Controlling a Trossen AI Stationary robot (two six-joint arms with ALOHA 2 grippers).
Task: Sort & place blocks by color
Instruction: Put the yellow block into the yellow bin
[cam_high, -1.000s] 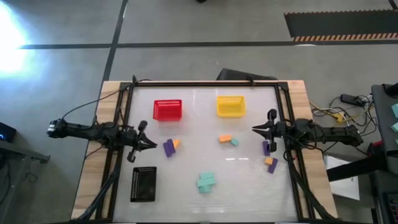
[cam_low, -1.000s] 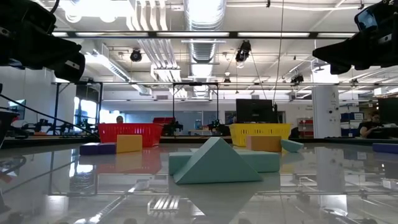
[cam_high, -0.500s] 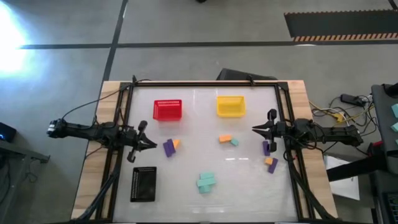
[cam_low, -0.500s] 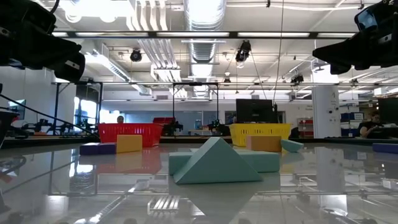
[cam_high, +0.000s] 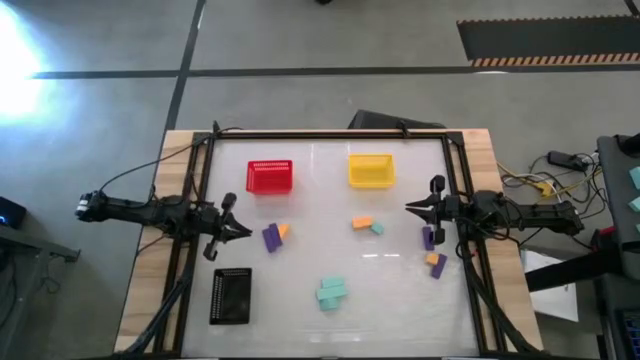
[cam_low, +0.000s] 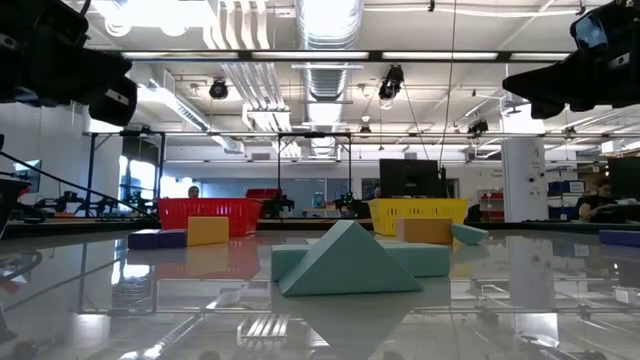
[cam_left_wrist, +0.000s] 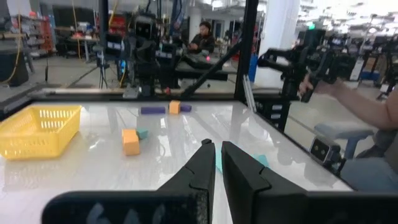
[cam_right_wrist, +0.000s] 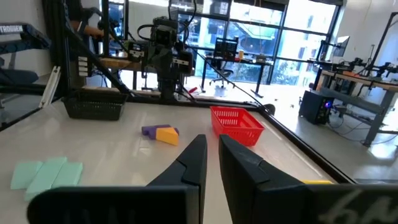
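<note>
Small purple, orange and teal blocks lie flat on the white table. A purple and orange pair (cam_high: 274, 235) sits just right of my left gripper (cam_high: 246, 232) (cam_left_wrist: 217, 149). An orange block (cam_high: 361, 222) and a teal block (cam_high: 377, 228) lie mid-table. A purple block (cam_high: 428, 238) and an orange and purple pair (cam_high: 436, 262) lie below and beside my right gripper (cam_high: 409, 208) (cam_right_wrist: 212, 142). A teal pile (cam_high: 332, 292) (cam_low: 347, 262) lies near the front. Both grippers hover above the table, shut, holding nothing.
A red basket (cam_high: 270, 176) and a yellow basket (cam_high: 370, 169) stand at the far side, and a black basket (cam_high: 231, 296) at the near left. A dark frame (cam_high: 330, 134) rims the table. Bare table lies between the block groups. A person's arm (cam_left_wrist: 367, 112) shows beyond the table edge.
</note>
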